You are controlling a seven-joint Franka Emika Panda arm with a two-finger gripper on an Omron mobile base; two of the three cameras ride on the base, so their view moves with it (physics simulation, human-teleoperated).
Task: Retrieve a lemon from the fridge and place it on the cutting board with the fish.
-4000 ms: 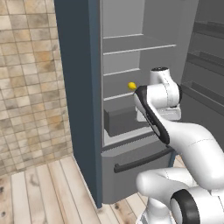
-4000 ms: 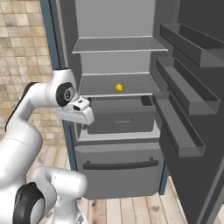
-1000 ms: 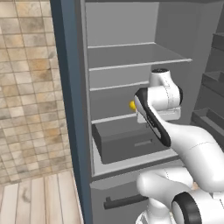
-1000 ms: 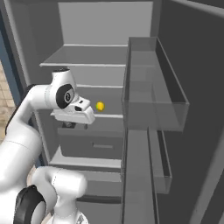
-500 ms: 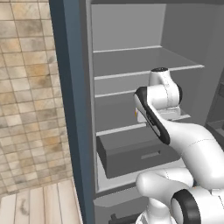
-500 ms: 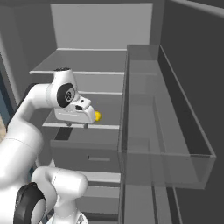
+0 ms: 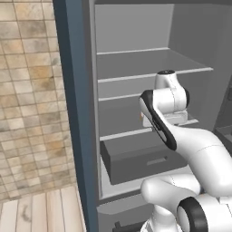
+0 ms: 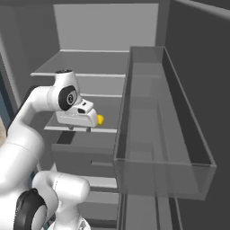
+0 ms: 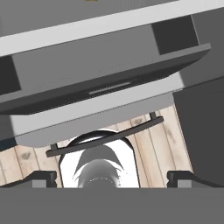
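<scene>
Fridge [image 7: 131, 59]: you have it standing open ahead of you — grey shelves inside, navy-blue frame down the left edge in the left base view.
Door bin [image 8: 161, 148]: in the right base view a long grey bin on the open door runs close by on your right.
Drawer [image 7: 145, 158]: pulled part-way out below the shelf that the hand hangs in front of; the hand view looks down on its front [image 9: 109, 87] and on the wooden floor [image 9: 153, 140] below.
Fingers [image 8: 79, 128]: spread as wide as they go and holding nothing; in the hand view you see the two dark tips [image 9: 41, 178] far apart at the bottom corners.
Lemon [image 8: 100, 119]: it sits on the shelf just beyond the front of the hand — beside it, not between the fingers, which point downward.
</scene>
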